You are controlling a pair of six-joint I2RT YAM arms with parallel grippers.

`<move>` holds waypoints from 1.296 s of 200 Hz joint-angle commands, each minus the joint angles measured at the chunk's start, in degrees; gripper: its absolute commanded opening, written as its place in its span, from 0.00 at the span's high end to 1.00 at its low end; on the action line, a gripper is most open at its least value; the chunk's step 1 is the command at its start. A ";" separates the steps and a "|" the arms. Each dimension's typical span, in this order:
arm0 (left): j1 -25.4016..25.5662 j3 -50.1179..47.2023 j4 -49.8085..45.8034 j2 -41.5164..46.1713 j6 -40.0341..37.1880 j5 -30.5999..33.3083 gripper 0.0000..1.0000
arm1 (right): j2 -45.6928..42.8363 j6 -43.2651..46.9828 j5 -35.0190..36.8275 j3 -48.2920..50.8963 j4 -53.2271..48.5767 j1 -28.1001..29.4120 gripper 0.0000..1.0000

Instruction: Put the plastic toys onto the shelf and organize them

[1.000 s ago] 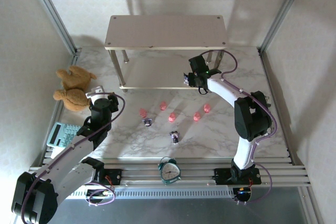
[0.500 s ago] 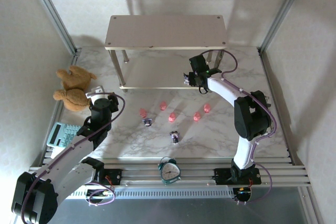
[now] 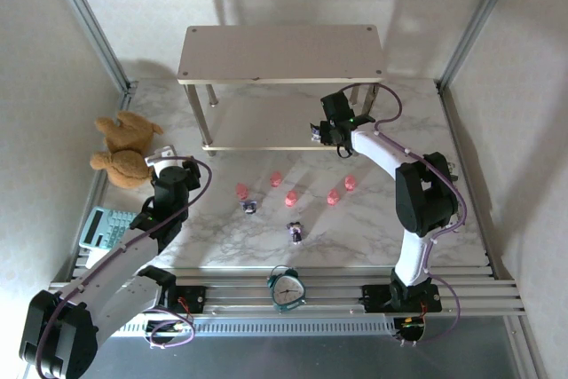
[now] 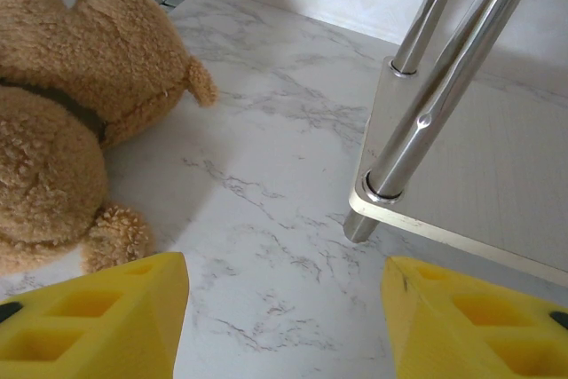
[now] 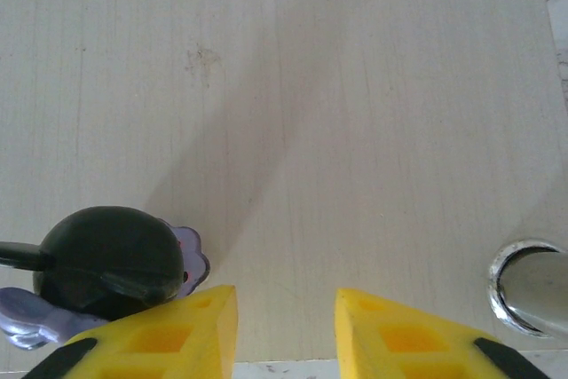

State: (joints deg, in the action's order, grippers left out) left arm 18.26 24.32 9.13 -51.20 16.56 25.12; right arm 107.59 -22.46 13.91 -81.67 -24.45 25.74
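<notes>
The shelf (image 3: pixel 280 53) stands at the back, its lower board (image 3: pixel 257 126) near table level. Over that board's right front corner hovers my right gripper (image 3: pixel 326 137), open, nothing between its yellow fingers (image 5: pixel 286 295). One dark purple-and-white toy (image 5: pixel 111 264) stands on the lower board just left of my right gripper's left finger (image 5: pixel 169 335), also visible from above as a dark toy (image 3: pixel 314 133). Several pink toys (image 3: pixel 291 198) and two purple ones (image 3: pixel 250 208) (image 3: pixel 295 232) lie on the marble table in front of the shelf. My left gripper (image 4: pixel 284 264) is open above bare table, near the shelf's front left leg (image 4: pixel 399 144).
A brown teddy bear (image 3: pixel 124 150) lies at the left, close to my left gripper (image 3: pixel 164 164). A calculator (image 3: pixel 105 227) sits at the near left and a teal alarm clock (image 3: pixel 287 288) on the front rail. A shelf leg (image 5: pixel 530 286) stands right of my right fingers.
My right arm has shifted only very slightly by the shelf's lower board. The toys on the table and the left arm are where they were.
</notes>
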 commanded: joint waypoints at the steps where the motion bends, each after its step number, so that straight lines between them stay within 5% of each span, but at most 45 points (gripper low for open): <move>1: -0.60 0.80 -0.07 -0.28 -0.58 0.18 0.40 | 0.46 0.45 1.65 -1.74 0.97 -0.95 0.64; 101: -0.61 1.00 -0.07 -0.48 -0.47 -0.04 0.40 | -1.32 0.90 2.69 -0.14 1.28 -1.04 0.58; 195: -0.60 0.65 -0.25 -0.08 -0.13 -0.60 0.40 | -5.31 0.75 5.41 3.18 1.24 -0.97 0.37; 259: 1.69 -0.37 -2.35 0.06 1.96 -7.18 0.39 | -13.22 0.35 2.39 10.40 -0.83 -0.56 0.33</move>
State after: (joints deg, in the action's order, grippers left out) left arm 18.55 24.32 8.86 -51.57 16.91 21.78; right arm 99.74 -21.63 17.21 -74.65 -23.73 25.26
